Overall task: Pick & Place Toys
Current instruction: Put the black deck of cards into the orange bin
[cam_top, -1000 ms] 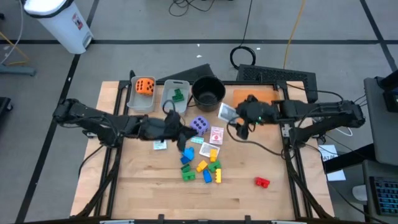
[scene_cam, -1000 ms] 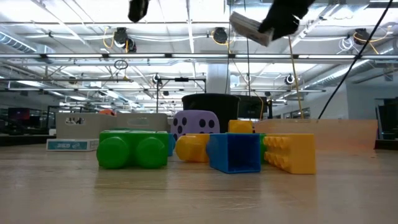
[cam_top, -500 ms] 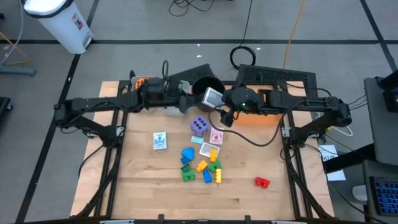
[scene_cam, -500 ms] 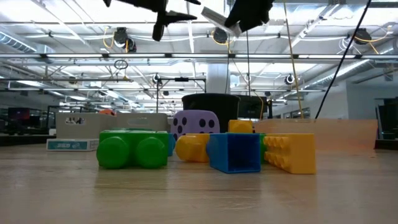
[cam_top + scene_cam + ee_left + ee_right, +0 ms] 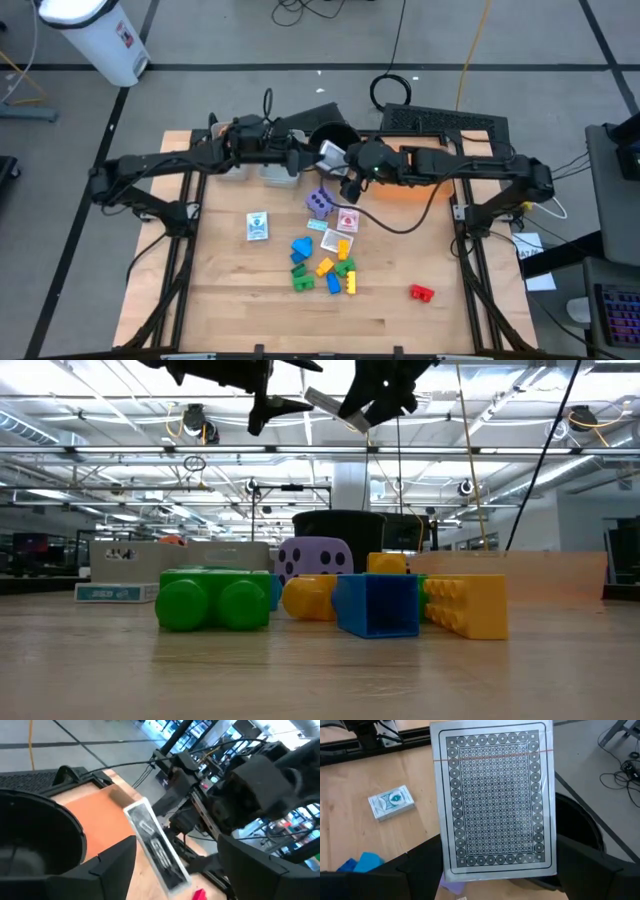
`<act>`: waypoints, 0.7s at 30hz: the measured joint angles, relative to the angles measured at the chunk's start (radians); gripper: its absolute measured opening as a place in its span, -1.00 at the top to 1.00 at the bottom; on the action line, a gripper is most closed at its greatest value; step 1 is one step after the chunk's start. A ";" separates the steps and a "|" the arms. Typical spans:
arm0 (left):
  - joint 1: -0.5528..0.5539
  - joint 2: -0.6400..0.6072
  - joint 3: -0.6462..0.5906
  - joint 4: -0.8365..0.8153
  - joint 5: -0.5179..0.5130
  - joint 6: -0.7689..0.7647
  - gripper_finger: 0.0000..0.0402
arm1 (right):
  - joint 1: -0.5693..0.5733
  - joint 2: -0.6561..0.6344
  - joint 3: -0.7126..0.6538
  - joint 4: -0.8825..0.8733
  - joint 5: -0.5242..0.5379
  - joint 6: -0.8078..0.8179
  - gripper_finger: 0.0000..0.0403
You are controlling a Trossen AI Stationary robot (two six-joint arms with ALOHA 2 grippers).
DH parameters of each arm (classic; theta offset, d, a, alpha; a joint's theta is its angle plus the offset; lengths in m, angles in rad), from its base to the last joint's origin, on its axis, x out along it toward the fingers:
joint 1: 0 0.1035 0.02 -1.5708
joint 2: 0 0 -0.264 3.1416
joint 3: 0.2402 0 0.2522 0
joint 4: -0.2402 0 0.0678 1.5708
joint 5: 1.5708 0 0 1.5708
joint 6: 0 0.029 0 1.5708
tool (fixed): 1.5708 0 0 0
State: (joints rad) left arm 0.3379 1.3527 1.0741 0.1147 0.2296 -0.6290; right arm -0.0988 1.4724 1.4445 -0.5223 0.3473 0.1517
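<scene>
right gripper: closed on one card pack, patterned back to the wrist camera, held up in the air
card pack location: over the near rim of the round black pot, just beside the left gripper
left gripper: fingers spread wide, nothing between them, hovering by the left rim of the black pot at the back of the table
risk 1: the grippers are very close; any sideways move could knock the card pack or clash the fingers
risk 2: card pack is pinched at one end only; it may tilt or slide out before release
risk 3: released here, a card pack can drop and land on the pot rim or on the table, not inside a container
risk 4: which container is meant cannot be told; pot and bin sit side by side, so a wrong drop is easy
count, card packs: 4 seen; 1 held, 3 on the table, incl. blue-backed pack and red-printed pack
count, purple die: 1, on the table near the card packs
count, orange die: cannot tell, hidden by the left arm
count, blocks: pile mid-table, roughly 3 yellow, 2 green, 2 blue; overlaps make this approximate
count, red block: 1, well apart from the pile
</scene>
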 joint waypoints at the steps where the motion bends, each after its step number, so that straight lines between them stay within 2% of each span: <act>1: 0.001 0.006 0.000 -0.007 0.004 -0.001 -0.43 | 0.000 0.004 0.000 0.002 0.000 -0.004 -0.58; 10: 0.008 0.068 -0.001 0.028 0.010 -0.008 -0.32 | 0.000 0.014 0.000 0.022 0.002 -0.015 -0.58; 21: 0.046 0.069 -0.001 0.051 0.021 -0.059 0.10 | 0.002 0.015 -0.001 0.015 0.020 -0.035 -0.58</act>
State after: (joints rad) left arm 0.3834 1.4216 1.0733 0.1661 0.2510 -0.6875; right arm -0.0971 1.4876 1.4437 -0.5076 0.3671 0.1171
